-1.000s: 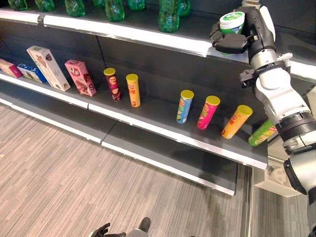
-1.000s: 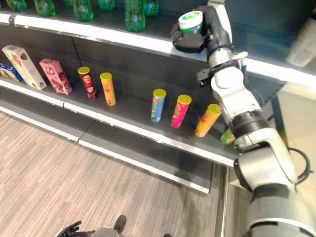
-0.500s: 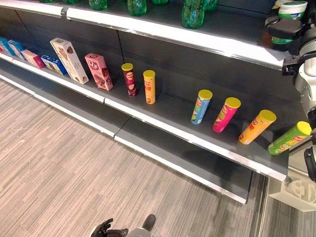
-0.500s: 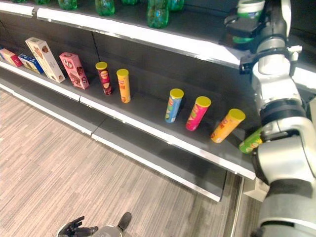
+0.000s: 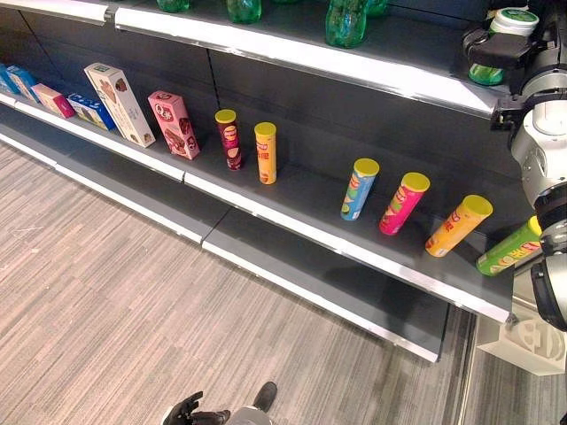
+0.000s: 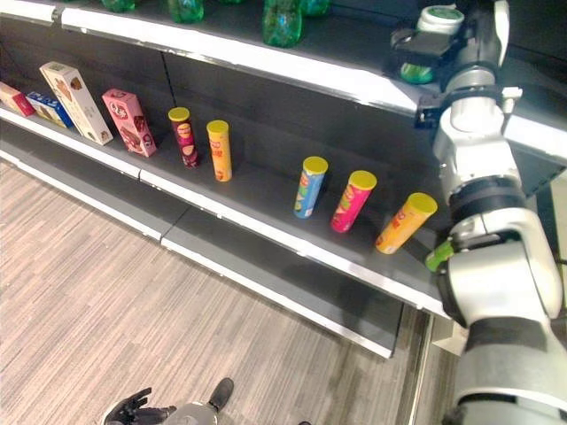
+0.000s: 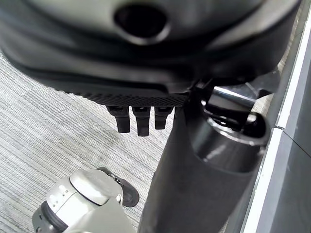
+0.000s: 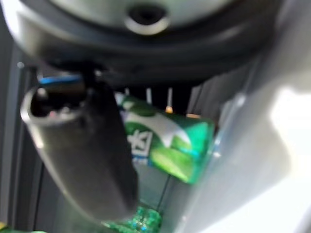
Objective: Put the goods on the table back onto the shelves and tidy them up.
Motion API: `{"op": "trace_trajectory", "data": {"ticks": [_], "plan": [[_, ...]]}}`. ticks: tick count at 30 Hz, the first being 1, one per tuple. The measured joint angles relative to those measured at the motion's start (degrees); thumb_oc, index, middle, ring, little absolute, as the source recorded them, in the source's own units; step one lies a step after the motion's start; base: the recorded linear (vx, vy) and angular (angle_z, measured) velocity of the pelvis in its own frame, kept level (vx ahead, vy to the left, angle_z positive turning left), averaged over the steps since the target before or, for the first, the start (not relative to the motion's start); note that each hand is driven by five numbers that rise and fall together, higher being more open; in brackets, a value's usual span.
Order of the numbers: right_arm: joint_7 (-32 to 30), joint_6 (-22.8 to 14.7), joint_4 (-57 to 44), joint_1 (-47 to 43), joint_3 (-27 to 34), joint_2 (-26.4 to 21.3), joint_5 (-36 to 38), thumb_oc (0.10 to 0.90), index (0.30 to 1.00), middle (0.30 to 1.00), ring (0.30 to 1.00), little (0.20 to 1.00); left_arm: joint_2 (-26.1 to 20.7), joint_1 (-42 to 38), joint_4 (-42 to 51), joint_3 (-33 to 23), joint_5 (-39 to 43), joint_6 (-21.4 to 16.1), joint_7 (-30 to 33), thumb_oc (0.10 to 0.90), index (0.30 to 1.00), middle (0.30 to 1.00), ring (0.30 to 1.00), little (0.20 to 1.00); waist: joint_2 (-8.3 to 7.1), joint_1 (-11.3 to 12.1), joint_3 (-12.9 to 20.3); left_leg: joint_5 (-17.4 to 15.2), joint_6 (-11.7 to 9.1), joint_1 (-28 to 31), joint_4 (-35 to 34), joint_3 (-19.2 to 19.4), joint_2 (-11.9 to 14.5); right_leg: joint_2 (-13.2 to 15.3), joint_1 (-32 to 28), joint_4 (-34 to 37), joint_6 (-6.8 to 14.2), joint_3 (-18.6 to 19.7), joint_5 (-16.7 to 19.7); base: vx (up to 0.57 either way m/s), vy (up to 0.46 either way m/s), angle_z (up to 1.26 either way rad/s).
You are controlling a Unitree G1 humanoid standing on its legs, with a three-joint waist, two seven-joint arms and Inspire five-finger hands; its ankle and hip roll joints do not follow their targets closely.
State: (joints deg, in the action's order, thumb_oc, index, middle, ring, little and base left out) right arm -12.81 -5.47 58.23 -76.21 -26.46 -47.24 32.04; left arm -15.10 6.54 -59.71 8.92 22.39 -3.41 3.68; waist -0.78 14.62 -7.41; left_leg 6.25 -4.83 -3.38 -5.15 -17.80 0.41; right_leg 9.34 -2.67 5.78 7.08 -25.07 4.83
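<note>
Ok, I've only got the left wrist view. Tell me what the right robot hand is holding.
Observer: The right robot hand is curled round a green tub with a white lid.
Operator: Tell me where it is.
Observer: Up at the top shelf, to the right of the green bottles.
Operator: Give me the shelf below.
Observer: Six snack tubes sit there; the green tube at the right end leans the most.
</note>
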Motion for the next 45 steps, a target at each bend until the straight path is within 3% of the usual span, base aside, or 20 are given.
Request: {"op": "trace_trajectory", "data": {"ticks": [19, 25, 33, 35, 37, 39, 41, 45], "plan": [[-0.1, 0.1, -2.5, 0.0, 0.0, 0.0, -0.2, 0.800, 0.900, 0.900, 0.900, 0.900, 0.0, -0.3, 0.0, 0.0, -0.1, 0.0, 0.8, 0.800, 0.900, 0.900, 0.900, 0.900, -0.07, -1.2, 0.0, 0.0, 0.0, 0.1, 0.0, 0.2, 0.0, 0.0, 0.0, 0.0, 0.0, 0.2, 0.0, 0.00, 0.000, 0.00], [-1.4, 0.0, -15.3, 0.2, 0.0, -0.7, -0.4, 0.800, 0.900, 0.900, 0.900, 0.900, 0.0, -0.2, 0.1, -0.1, -0.1, 0.0, 0.8, 0.800, 0.900, 0.900, 0.900, 0.900, -0.08, -3.0, -0.1, -0.1, 0.1, 0.2, 0.0, 1.6, 0.1, 0.0, 0.5, 0.0, -0.1, 1.3, 0.2, 0.00, 0.026, -0.10], [-5.1, -3.8, -36.2, 1.8, 2.0, -8.7, -8.5, 0.800, 0.900, 0.900, 0.900, 0.900, 0.0, -0.1, 0.9, -0.9, -0.6, 0.0, 1.1, 0.800, 0.900, 0.900, 0.900, 0.900, -0.92, -4.3, -0.7, -0.4, 0.5, 0.7, 0.0, 3.4, 0.2, 0.1, 1.1, 0.0, -0.2, 3.2, 0.4, -0.01, 0.049, -0.12], [-5.2, -6.6, -45.2, 4.9, 4.6, -12.2, -9.6, 0.800, 0.900, 0.900, 0.900, 0.900, 0.0, 0.5, 0.8, -2.8, -0.7, 0.1, 1.3, 0.800, 0.900, 0.900, 0.900, 0.900, -2.20, -5.7, -1.6, -0.7, 1.0, 1.2, 0.0, 5.3, 0.3, 0.1, 1.5, 0.0, -0.3, 5.1, 0.8, 0.00, 0.080, -0.42], [-5.2, -7.7, -47.2, 6.0, 5.8, -12.9, -10.5, 0.800, 0.900, 0.900, 0.900, 0.900, 0.0, 0.3, 0.3, -3.0, -1.2, 0.3, 1.6, 0.800, 0.900, 0.900, 0.900, 0.900, -2.88, -8.0, -1.8, -1.1, 1.2, 2.3, 0.0, 6.6, 0.1, 0.2, 1.5, -0.1, -0.1, 6.5, 1.0, 0.00, 0.117, -0.29], [-5.7, -8.1, -57.5, 16.4, 13.8, -15.6, -12.1, 0.800, 0.900, 0.900, 0.900, 0.900, 0.2, 1.0, 1.5, -5.3, -2.4, 0.1, 1.8, 0.800, 0.900, 0.900, 0.900, 0.900, -3.58, -7.7, -2.0, -1.4, 1.7, 2.7, 0.0, 8.2, 0.2, 0.3, 1.8, -0.4, -0.2, 8.0, 1.1, 0.00, 0.063, -0.44], [-5.7, -9.1, -62.4, 20.6, 15.4, -17.3, -14.4, 0.800, 0.900, 0.900, 0.900, 0.900, 0.2, 1.2, 1.5, -5.3, -2.5, 0.3, 1.8, 0.800, 0.900, 0.900, 0.900, 0.900, -3.64, -9.8, -2.0, -1.8, 2.0, 3.2, 0.0, 10.3, -0.1, 0.6, 2.3, -0.4, 0.1, 9.8, 1.7, -0.01, 0.117, -0.49], [-5.0, -10.8, -69.6, 40.7, 28.1, -21.4, -16.4, 0.800, 0.900, 0.900, 0.900, 0.900, 0.1, 2.0, 1.8, -9.0, -3.6, 0.1, 1.8, 0.800, 0.900, 0.900, 0.900, 0.900, -5.26, -12.7, -2.3, -2.5, 2.5, 4.1, 0.0, 14.2, -0.4, 0.8, 3.6, -0.4, 0.2, 13.5, 2.6, -0.05, 0.151, -0.54]]}}
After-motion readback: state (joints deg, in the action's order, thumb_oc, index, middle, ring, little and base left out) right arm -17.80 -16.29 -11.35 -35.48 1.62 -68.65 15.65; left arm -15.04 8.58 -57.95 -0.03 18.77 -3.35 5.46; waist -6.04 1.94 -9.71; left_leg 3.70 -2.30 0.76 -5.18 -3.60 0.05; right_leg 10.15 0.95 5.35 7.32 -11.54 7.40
